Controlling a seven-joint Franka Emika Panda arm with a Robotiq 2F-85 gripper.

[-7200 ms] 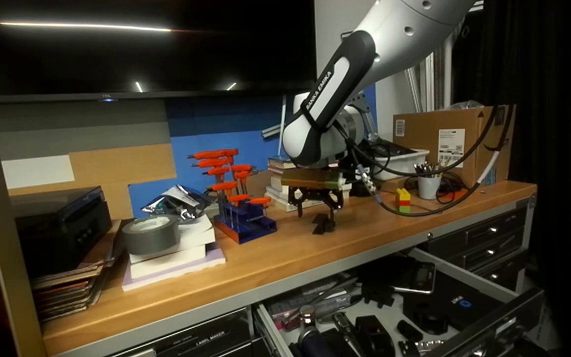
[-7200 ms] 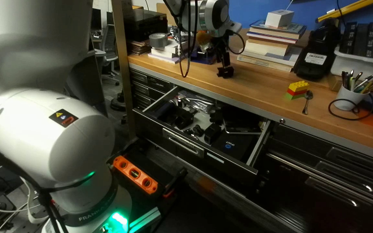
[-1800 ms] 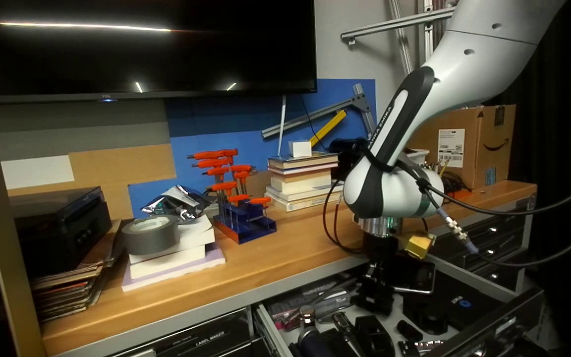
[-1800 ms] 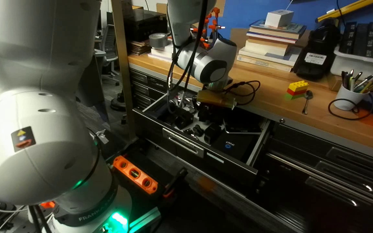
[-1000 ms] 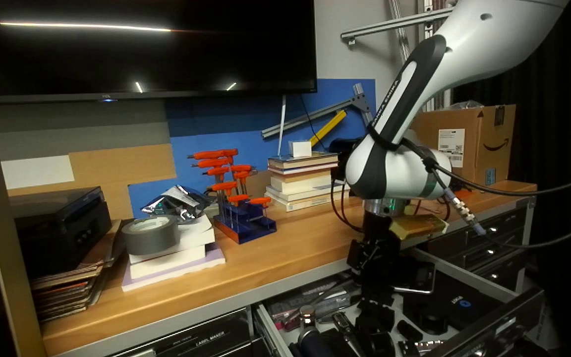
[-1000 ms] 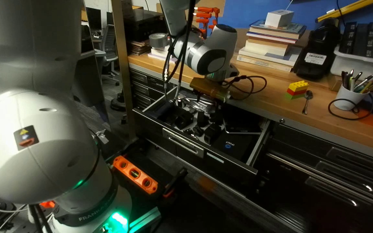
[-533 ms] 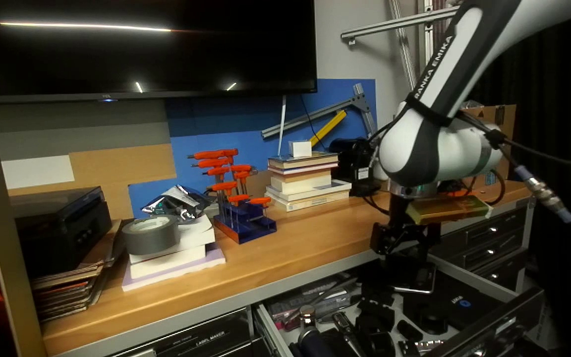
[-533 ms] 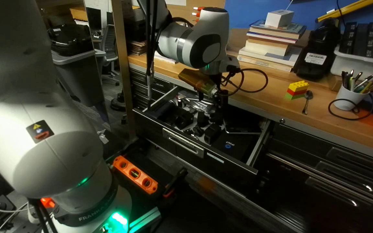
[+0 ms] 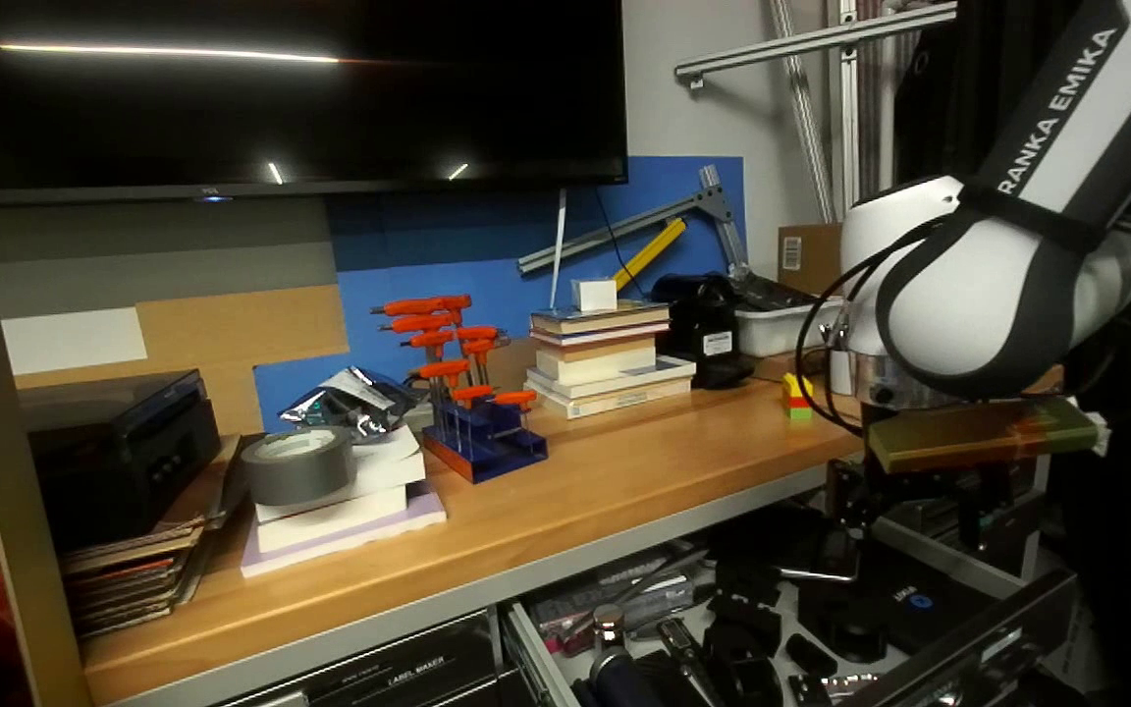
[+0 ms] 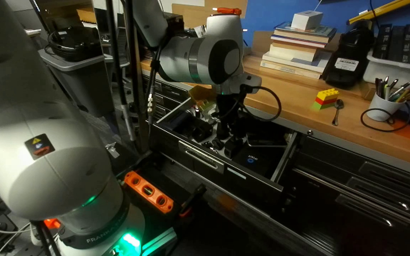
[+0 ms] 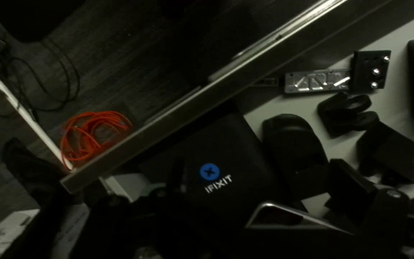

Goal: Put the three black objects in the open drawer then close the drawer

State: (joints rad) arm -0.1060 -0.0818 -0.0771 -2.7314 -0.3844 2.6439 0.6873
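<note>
My black two-fingered tool [image 9: 912, 520] hangs above the wide, dark grey metal drawer [image 10: 200, 156], fingers spread apart. The drawer is extended below the front edge of the wooden tabletop [image 9: 615, 471]. Small, lumpy black objects [image 9: 747, 617] lie between the drawer's front and rear edges; I cannot tell which three are specified. A flat black box [image 11: 228, 147] with a blue disc lies near the drawer's front edge.

I read IFIXIT on a black case [image 11: 226, 153] at six o'clock in the wrist view, LABEL MAKER on a drawer front [image 9: 408, 668], RANKA EMIKA on my arm [image 9: 1056, 137] and FRANKA on my base [image 10: 101, 234].
</note>
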